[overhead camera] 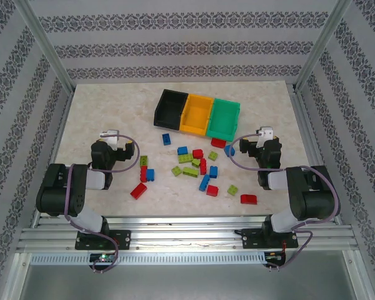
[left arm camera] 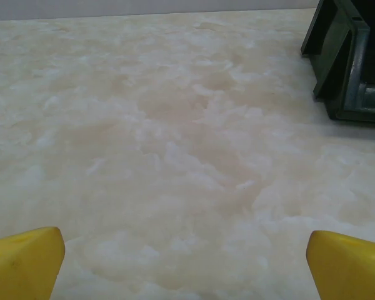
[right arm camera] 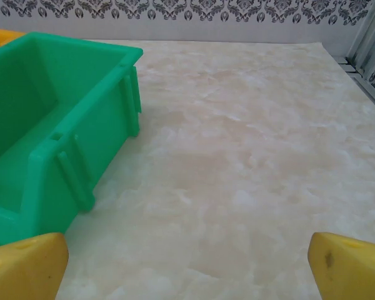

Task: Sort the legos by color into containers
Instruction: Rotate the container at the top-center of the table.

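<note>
Top external view: three joined containers (overhead camera: 194, 129), roughly twenty loose legos (overhead camera: 197, 153).

Two black arms with silver-grey links, left arm (overhead camera: 65, 187) and right arm (overhead camera: 309, 194): lilac cables (overhead camera: 139, 152) loop behind each white camera block (overhead camera: 109, 133); left gripper (left arm camera: 184, 265) and right gripper (right arm camera: 187, 265) show yellow wedge fingertips (left arm camera: 25, 262).

Marble-look tabletop (overhead camera: 112, 106), patterned walls (overhead camera: 175, 50), aluminium frame (overhead camera: 187, 237)
</note>
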Motion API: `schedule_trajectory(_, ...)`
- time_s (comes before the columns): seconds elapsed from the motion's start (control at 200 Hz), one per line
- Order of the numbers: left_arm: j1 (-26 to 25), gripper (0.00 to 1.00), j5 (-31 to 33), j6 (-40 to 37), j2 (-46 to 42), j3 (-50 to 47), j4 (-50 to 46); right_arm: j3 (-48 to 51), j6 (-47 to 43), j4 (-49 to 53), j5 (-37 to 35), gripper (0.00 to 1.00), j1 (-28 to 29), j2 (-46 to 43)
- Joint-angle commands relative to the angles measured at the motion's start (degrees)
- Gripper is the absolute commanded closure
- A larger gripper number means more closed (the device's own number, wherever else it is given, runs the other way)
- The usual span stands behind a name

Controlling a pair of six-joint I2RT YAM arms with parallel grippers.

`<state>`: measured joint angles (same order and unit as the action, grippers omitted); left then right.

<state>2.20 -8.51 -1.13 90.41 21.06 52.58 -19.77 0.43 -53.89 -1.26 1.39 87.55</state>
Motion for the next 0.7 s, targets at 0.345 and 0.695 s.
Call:
schedule_trajectory(0.345, -0.7, 0.01, 0.28, 0.16, 0.8, 0.56, 2.6, -1.06, 0.19, -2.45, -0.47, 0.02, 0.55, 0.45)
schedule_trajectory(0.695, -0.66, 0.01, -1.33, -0.32, 0.66, -0.06, 3.67, -1.06, 0.18, -2.45, -0.45, 0.02, 0.55, 0.47)
